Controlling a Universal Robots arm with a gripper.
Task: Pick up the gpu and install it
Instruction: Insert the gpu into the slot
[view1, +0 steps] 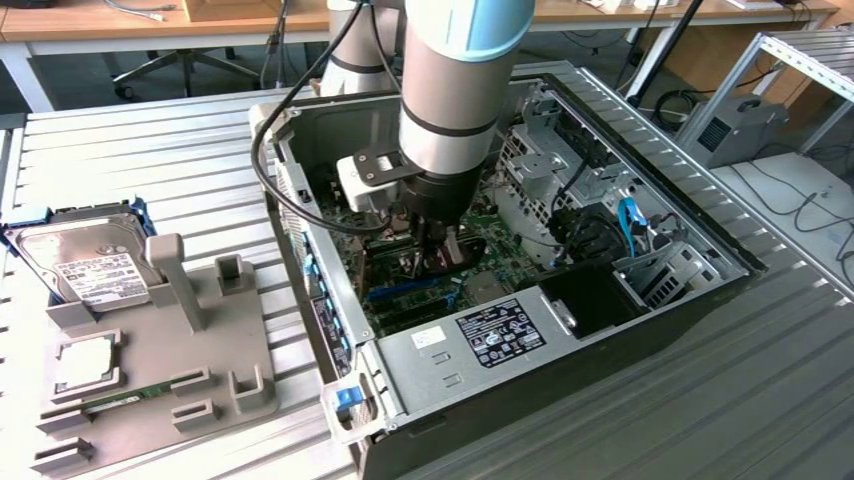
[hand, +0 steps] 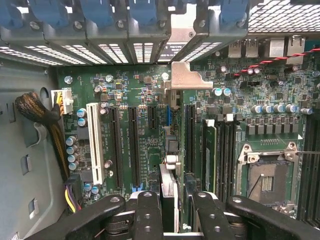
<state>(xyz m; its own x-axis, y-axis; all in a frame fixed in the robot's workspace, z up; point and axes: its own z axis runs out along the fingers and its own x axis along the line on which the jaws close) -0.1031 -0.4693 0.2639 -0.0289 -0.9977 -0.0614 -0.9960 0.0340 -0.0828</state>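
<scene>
— What do we have at the exterior view's left?

— We see a silver hard drive (view1: 83, 268) with a white label. Just beside it is a grey holder (view1: 200, 330) with upright posts. A square processor chip (view1: 88, 364) lies on the holder, and a narrow green memory stick (view1: 128, 398) lies near its front edge.

— And further along?

— We come to the open computer case (view1: 694, 290), lying on its side on the ribbed metal table (view1: 160, 150). The arm (view1: 454, 90) reaches straight down into it, and the gripper (view1: 430, 240) hangs low over the green motherboard (view1: 514, 265). Nearer the front of the case we read a silver box with a black sticker (view1: 494, 335). Toward the exterior view's right a blue cable (view1: 627, 215) curls among the drive cages.

— Where is the gpu?

— In the wrist view we find the gpu (hand: 169, 185) standing on edge between the two black fingers (hand: 146, 215). Its metal end bracket (hand: 192, 77) is close to the row of slot covers (hand: 150, 50) at the case wall.

— How does the hand stand?

— We see the gripper (hand: 176, 202) partly closed, with the fingers pressed against both faces of the card, so it has hold of the gpu.

— Is the card seated?

— It sits over the board between the long black expansion slots (hand: 134, 145) and the memory slots (hand: 227, 155). We cannot tell whether its edge is in a slot.
</scene>
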